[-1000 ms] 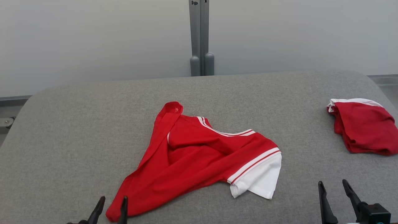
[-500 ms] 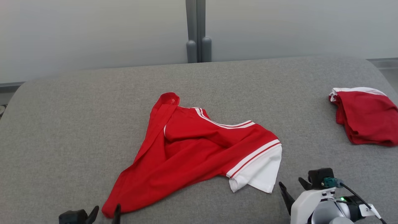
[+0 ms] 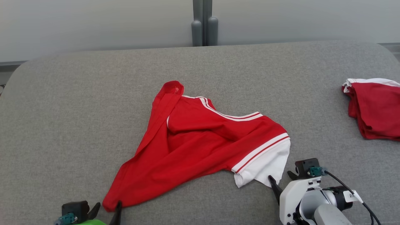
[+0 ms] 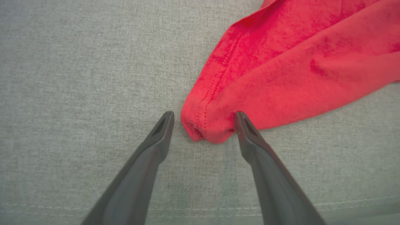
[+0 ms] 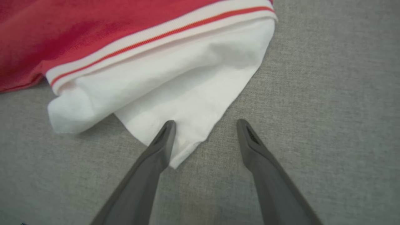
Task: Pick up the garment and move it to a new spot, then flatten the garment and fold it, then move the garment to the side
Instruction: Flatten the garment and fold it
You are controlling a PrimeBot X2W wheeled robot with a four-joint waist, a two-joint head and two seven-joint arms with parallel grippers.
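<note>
Find the garment [image 3: 193, 147] crumpled at the middle of the table [image 3: 78, 93]: red, with a white sleeve [image 5: 187, 93] at its near right and a narrow red corner [image 4: 206, 128] trailing to the near left. Well apart, at the far right, note a second red pile [image 3: 375, 109]; best left alone.

Left gripper [image 4: 203, 116]: spread wide and empty, tips low at the table with the red corner between them, right tip touching or just beside the cloth. Right gripper [image 5: 205, 122]: likewise spread and empty, left tip over the sleeve's near point, right tip over bare table beside it.

Judged as the reach before the first lift, with nothing pinched yet.

Handling, by the look:
- Light, thin and limp, with no stiffness at all.
- Sure to sag and drape between two holds.
- Likely to drag on the woven table rather than slide.
- Not fragile.

On the left, take the stitched hem at the red corner, probably the firmest bite. On the right, take the sleeve deeper than its thin tip and through both layers, or risk catching one ply and slipping off. Close low against the table to gather cloth, not air. Lift both sides together to avoid more twisting.
</note>
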